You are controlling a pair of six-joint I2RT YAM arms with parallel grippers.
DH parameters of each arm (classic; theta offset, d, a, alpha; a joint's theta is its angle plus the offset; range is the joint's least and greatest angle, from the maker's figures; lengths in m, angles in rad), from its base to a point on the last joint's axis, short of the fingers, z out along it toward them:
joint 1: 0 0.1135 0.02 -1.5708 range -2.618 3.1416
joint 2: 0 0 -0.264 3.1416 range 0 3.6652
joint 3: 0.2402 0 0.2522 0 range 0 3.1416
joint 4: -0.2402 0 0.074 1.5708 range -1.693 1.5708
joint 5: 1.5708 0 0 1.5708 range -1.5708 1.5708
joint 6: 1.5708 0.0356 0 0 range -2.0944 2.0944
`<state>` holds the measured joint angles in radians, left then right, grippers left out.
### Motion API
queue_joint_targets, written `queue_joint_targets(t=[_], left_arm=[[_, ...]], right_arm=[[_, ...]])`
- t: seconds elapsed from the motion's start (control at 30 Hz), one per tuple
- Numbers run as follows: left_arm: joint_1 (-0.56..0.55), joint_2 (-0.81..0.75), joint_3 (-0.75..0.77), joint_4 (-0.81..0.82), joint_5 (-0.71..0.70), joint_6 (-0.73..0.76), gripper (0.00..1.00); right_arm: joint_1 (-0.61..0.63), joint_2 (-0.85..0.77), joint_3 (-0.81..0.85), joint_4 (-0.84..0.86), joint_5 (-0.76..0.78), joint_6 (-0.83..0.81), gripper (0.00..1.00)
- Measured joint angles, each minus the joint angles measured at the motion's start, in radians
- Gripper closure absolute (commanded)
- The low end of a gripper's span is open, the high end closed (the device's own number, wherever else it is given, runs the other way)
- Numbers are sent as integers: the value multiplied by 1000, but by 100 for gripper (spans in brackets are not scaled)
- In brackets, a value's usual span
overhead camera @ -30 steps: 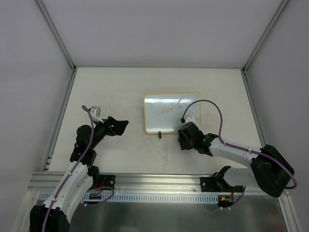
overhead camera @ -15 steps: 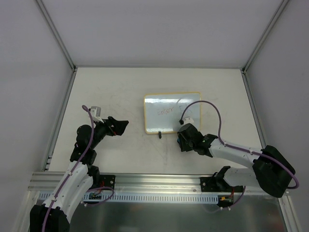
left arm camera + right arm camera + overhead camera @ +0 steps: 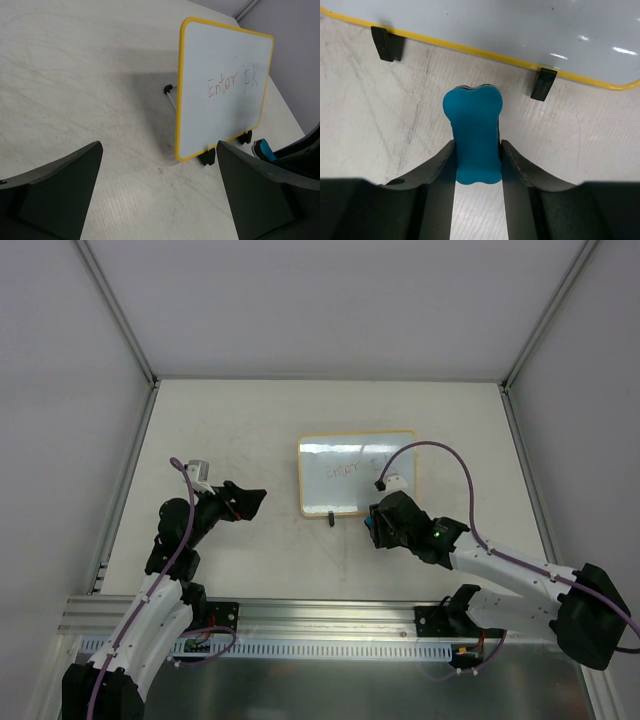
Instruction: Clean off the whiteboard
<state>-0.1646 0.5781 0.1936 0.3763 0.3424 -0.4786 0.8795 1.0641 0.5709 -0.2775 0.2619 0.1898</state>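
- The left gripper (image 3: pixel 159 147) hangs over the near left of the table (image 3: pixel 230 440), its jaws spread wide and holding nothing. It sits just as it does in the earlier frames.
- The right gripper (image 3: pixel 477 150) is low at the near right, its jaws pressed onto the sides of the blue eraser (image 3: pixel 472 125). I cannot tell whether the eraser is clear of the table.
- Compared with a second ago, the right jaws have closed the last bit, and that arm's elbow has swung outward to the right. The gripper itself has hardly shifted.
- Just beyond the eraser, the whiteboard (image 3: pixel 225 90) stands upright on its two black feet, a little right of the table's middle, where it also stands earlier.
- The red writing (image 3: pixel 232 85) is intact, so no wiping appears to be done. My judgement: the tool is picked, and the lifting and rubbing are all left.
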Motion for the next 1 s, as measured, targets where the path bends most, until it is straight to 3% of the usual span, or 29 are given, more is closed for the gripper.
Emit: queue_joint_targets(t=[0.57,1.0], left_arm=[[0,5,0,0,0,0,1],[0,10,0,3,1,-1,1]], right_arm=[[0,-2,140,-43,-20,-41,64],[-13,151,379,-63,-26,-109,66]])
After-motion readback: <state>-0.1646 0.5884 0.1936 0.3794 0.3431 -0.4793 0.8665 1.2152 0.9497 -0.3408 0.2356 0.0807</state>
